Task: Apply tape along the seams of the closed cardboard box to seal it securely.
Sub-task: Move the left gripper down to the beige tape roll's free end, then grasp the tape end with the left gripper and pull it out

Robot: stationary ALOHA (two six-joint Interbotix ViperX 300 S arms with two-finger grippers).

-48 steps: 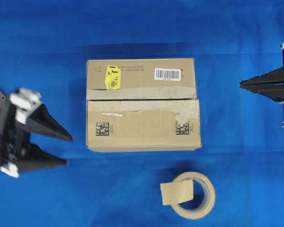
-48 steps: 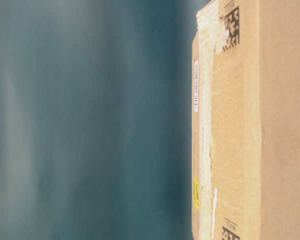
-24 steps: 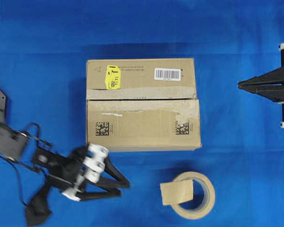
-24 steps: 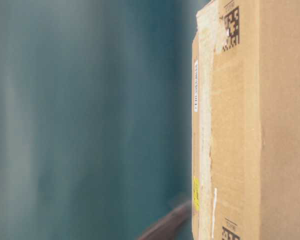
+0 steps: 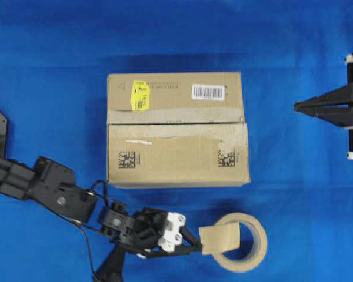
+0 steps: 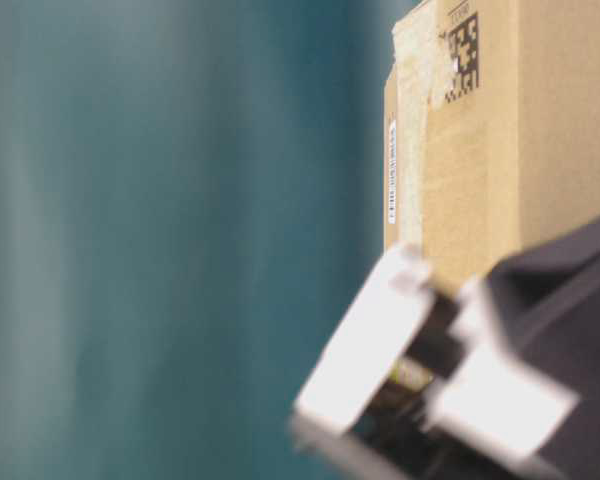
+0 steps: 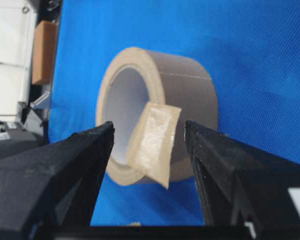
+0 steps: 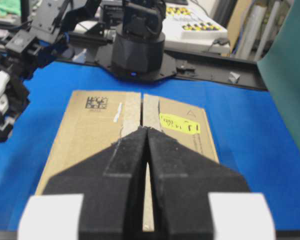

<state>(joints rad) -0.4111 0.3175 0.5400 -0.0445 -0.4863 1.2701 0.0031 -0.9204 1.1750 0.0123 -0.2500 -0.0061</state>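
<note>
At the near edge, your left pincer (image 7: 146,145) is standing apart, bracketing the tape (image 7: 155,142); next, clamp it squarely.

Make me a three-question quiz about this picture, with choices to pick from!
1. Where is the roll of tape?
A. on top of the box
B. on the cloth in front of the box
C. inside the box

2. What colour is the sticker on the box?
A. yellow
B. green
C. red

3. How is the left gripper?
A. shut tight
B. open, with the loose tape strip between its fingers
C. holding the box

Answers:
1 B, the overhead view shows it lying on the blue cloth.
2 A, it looks bright yellow.
3 B, the wrist view shows the gap.
</note>
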